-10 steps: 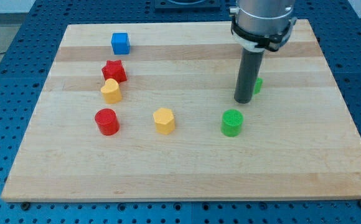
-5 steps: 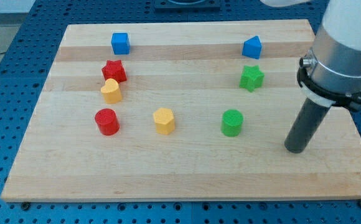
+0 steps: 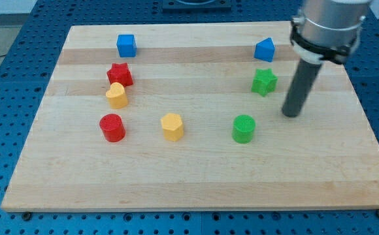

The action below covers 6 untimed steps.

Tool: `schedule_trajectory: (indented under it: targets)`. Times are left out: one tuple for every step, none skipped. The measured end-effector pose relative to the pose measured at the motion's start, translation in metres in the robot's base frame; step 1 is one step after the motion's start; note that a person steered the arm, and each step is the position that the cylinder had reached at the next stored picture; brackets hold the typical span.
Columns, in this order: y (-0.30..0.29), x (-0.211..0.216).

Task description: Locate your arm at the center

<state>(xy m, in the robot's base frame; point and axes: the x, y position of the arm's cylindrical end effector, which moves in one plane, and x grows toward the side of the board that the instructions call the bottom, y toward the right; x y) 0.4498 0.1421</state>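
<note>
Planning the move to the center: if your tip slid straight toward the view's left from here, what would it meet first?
Probably nothing soon: my tip would pass between the green star and the green cylinder, though depth makes the clearance uncertain.

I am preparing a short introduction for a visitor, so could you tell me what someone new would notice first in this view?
The eye goes first to the dark rod coming down at the view's right, my tip resting on the wooden board just right of the green star and up-right of the green cylinder. Next comes the cluster at the view's left: red star, yellow block and red cylinder.
</note>
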Motion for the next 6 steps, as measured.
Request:
schedule_trajectory:
  targets:
    - [-0.116, -0.001]
    - [-0.187, 0.015]
    - [-0.186, 0.029]
    - [-0.179, 0.048]
    - [-0.150, 0.018]
    - [-0.120, -0.034]
